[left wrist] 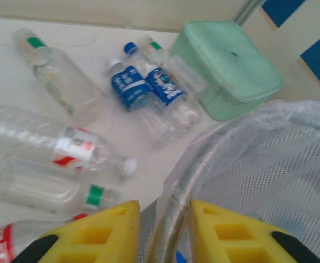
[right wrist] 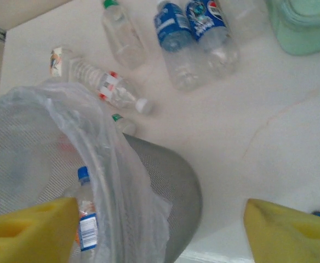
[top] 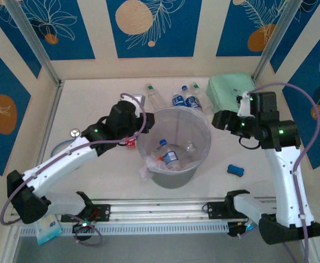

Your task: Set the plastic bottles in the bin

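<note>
Workspace boxed on three sides by cream wall panels [top: 149, 68]. Blue insets [top: 149, 33] set into far, left and right walls, printed with white line-drawn leaves and orange discs [top: 133, 16]. Slanting aluminium posts [top: 34, 46] at both far corners. Matte white tabletop [top: 94, 98] spread between walls. Aluminium rail [top: 160, 208] along near edge, ribbed grey strip [top: 165, 227] just nearer. Soft, even lighting from above; weak, blurred shadows only.

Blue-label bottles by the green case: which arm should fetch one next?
Probably right. The right gripper is open and empty, with the blue-label bottles lying ahead of it beside the green case. The left gripper is clamped on the bin rim.
</note>
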`<move>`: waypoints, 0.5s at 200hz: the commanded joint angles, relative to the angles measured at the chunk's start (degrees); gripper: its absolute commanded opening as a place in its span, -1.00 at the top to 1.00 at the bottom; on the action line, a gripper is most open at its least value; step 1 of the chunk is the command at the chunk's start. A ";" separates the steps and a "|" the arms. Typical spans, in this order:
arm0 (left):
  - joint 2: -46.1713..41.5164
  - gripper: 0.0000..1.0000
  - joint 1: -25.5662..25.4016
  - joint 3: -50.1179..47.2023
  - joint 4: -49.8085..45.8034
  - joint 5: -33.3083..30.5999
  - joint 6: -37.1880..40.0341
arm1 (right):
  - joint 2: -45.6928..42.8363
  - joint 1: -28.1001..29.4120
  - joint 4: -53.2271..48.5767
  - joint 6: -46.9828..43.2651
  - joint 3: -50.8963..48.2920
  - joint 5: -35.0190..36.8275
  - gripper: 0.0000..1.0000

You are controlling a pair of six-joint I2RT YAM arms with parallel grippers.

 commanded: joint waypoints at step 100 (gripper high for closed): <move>-2.77 -0.99 -4.51 6.88 -8.56 -9.23 5.80 | -2.19 -6.87 3.20 -1.99 -8.78 -13.74 -0.37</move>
